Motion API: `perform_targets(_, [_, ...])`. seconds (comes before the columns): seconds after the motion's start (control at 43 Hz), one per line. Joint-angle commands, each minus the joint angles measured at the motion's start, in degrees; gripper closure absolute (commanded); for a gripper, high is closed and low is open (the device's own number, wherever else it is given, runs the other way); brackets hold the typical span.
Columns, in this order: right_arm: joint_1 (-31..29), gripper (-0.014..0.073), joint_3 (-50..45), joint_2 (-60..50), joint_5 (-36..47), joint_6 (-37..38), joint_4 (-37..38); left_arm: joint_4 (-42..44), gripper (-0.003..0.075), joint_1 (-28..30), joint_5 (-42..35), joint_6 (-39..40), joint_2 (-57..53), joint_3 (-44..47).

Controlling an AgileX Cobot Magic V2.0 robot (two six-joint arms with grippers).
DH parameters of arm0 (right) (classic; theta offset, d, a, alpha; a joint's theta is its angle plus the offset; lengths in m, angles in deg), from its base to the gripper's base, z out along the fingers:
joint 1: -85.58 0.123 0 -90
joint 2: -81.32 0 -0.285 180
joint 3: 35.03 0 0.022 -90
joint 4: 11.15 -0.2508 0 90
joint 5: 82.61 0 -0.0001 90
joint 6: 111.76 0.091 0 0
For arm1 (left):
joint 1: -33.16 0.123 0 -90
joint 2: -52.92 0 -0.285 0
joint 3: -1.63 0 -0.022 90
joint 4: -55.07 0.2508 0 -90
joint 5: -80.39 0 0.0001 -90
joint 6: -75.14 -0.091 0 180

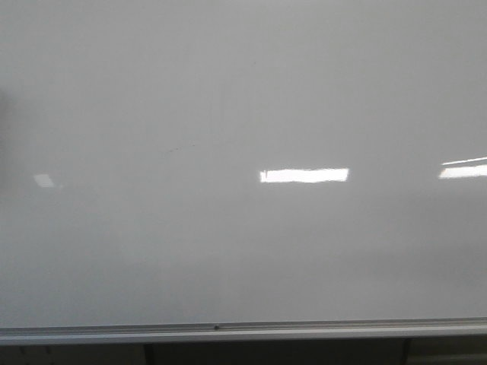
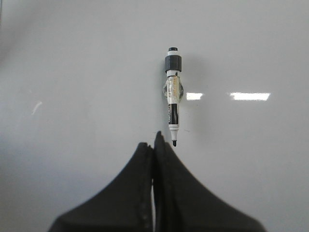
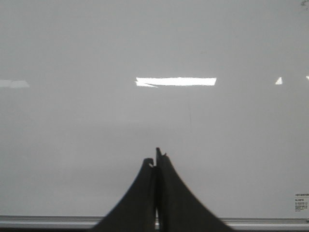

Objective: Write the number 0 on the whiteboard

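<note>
The whiteboard fills the front view, glossy pale grey, with a silver rail along its lower edge. No drawn 0 shows on it in any view; only a faint speck mark lies left of the central light reflection. Further reflections sit at the board's right edge and far left. Neither arm shows in the front view.

Left wrist view: the left gripper has its black fingers pressed together, nothing between them. A marker is fixed to the board by a clear clip at mid-barrel, grey cap end away from the fingers, black tip pointing toward them. The tip lies just beside the fingertips; contact cannot be confirmed.

Right wrist view: the right gripper also has its fingers clenched on nothing. It faces bare board above the rail. A small printed label sits on the board near the rail, text too small to read.
</note>
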Motion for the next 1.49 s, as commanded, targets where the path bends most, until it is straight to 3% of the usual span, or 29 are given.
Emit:
perform_targets(0.0, [-0.34,0.0662,-0.06,-0.93,4.36,-0.11,0.55,-0.58,0.074,0.0,-4.8,0.67,-1.08,1.35])
perform_targets(0.512, [-0.34,0.0662,-0.01,-0.93,6.14,-0.11,0.55,-0.58,0.074,0.0,-6.04,0.67,-1.08,1.35])
perform_targets(0.628, [-0.34,0.0662,0.85,-0.93,8.72,-0.11,0.21,-0.58,0.0739,0.0,-11.56,0.67,-1.08,1.35])
perform_targets(0.791, [-0.34,0.0662,7.8,-0.77,5.35,-0.11,0.31,-0.94,0.0739,0.0,-22.55,0.67,-0.85,-0.93])
perform_targets(0.954, [-0.34,0.0662,19.02,4.43,-3.16,-0.11,0.69,-0.77,0.0739,0.0,-10.23,0.67,2.67,-11.88])
perform_targets(1.141, [-0.34,0.0662,29.2,17.12,-9.15,-0.11,0.69,0.0,0.0739,0.0,2.75,0.67,14.63,-22.31])
perform_targets(1.397, [-0.34,0.0659,31.95,26.6,-7.2,-0.11,0.69,3.16,0.0736,0.0,3.23,0.0,26.52,-24.61])
perform_targets(1.466, [-0.34,0.0615,31.95,26.79,-7.14,-0.11,0.69,3.05,0.0684,0.0,3.23,0.0,26.94,-24.61])
